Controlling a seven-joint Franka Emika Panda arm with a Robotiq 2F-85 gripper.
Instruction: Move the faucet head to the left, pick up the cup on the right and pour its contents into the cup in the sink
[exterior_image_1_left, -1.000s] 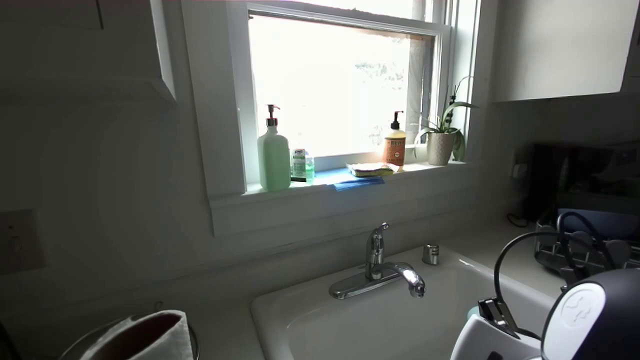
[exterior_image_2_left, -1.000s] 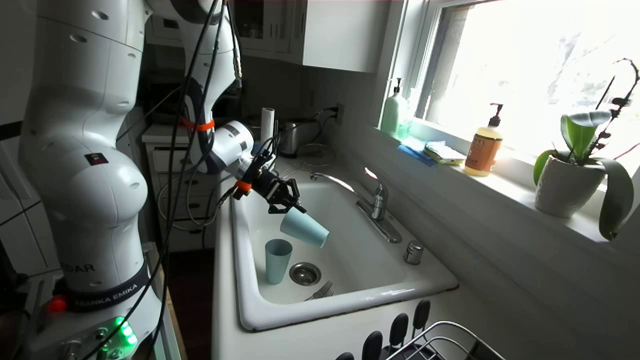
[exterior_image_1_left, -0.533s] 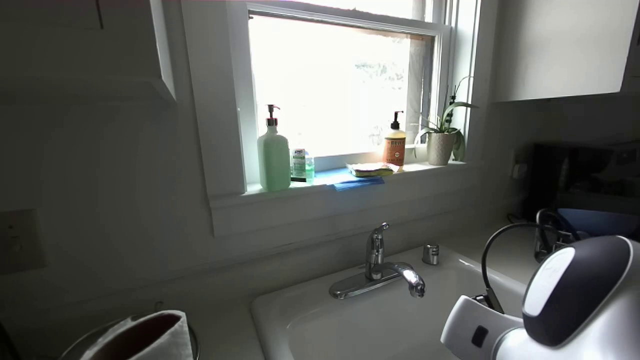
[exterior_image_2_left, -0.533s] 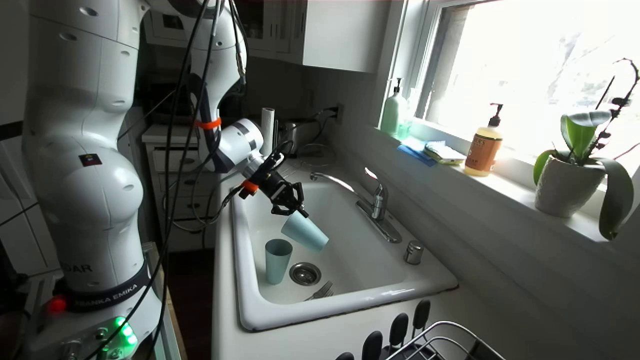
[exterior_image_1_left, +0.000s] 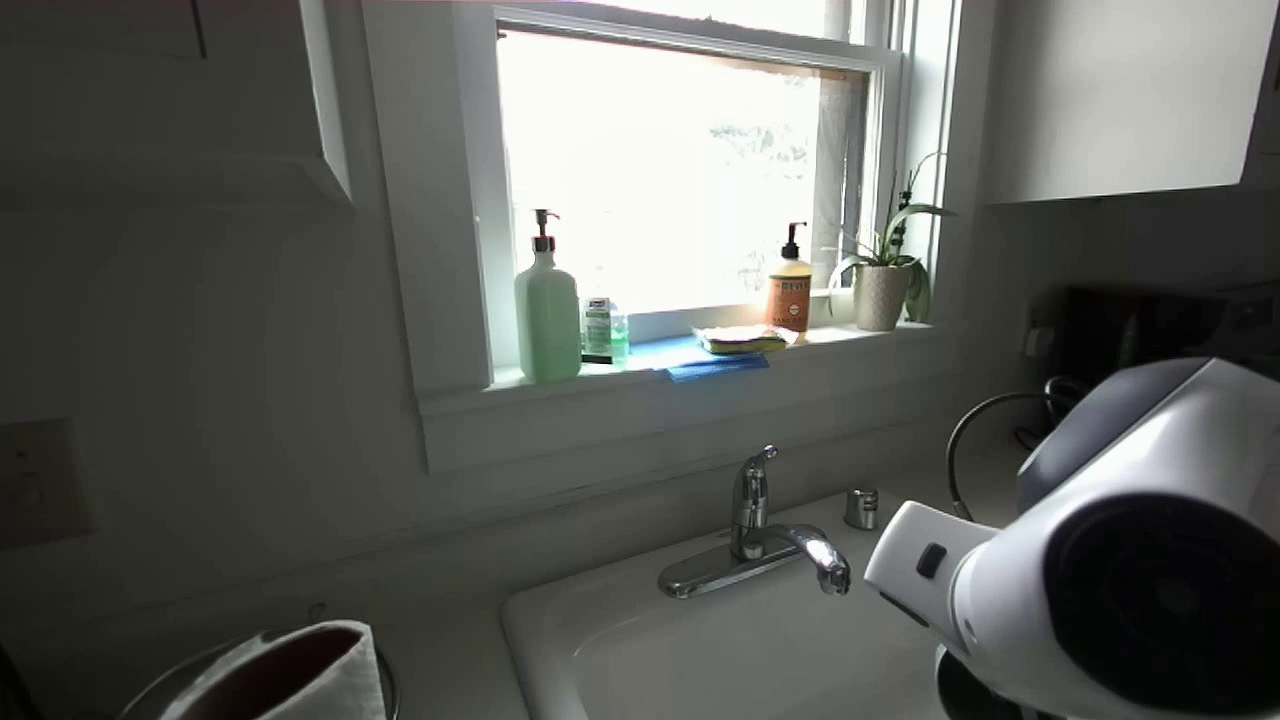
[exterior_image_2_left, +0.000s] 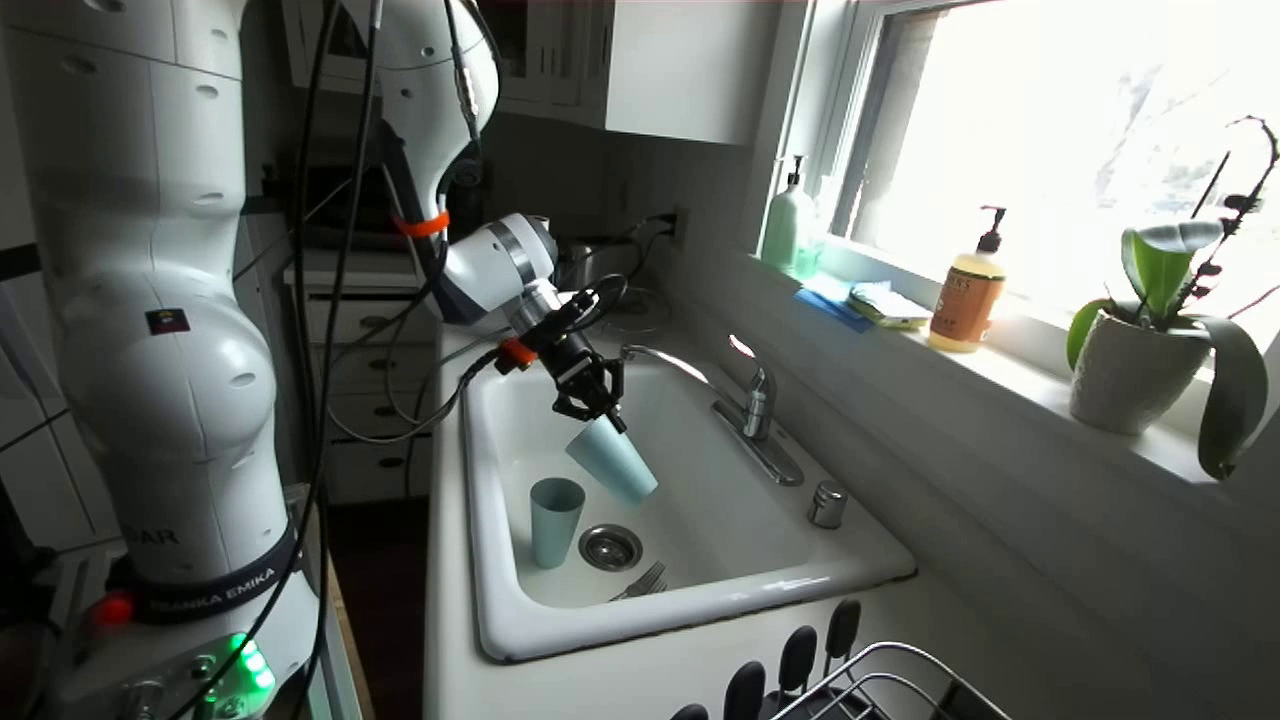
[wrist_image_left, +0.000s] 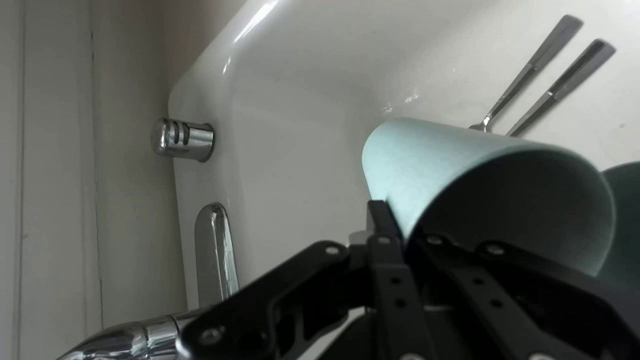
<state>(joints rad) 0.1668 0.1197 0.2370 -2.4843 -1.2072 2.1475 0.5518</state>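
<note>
The slim, shiny chrome faucet head (exterior_image_2_left: 672, 360) reaches toward the far end of the large white rectangular sink (exterior_image_2_left: 700, 603) in an exterior view, well apart from both cups; I take that to be the robot's left, so the first step looks done. The pick-up looks done too: the black two-fingered gripper (exterior_image_2_left: 612, 416) hangs over the basin, its fingers pinching the wall of the pale blue tapered cup (exterior_image_2_left: 612, 462) at the rim. That cup seems lifted off the sink floor, tilted, mouth higher than base. The muted teal tapered cup (exterior_image_2_left: 556, 530) stands upright in the sink, near the round metal drain (exterior_image_2_left: 610, 548). The pour, I judge, is done too: no stream shows, and the held cup is tipping back upright. Its interior is too dark to tell whether anything is inside.
</note>
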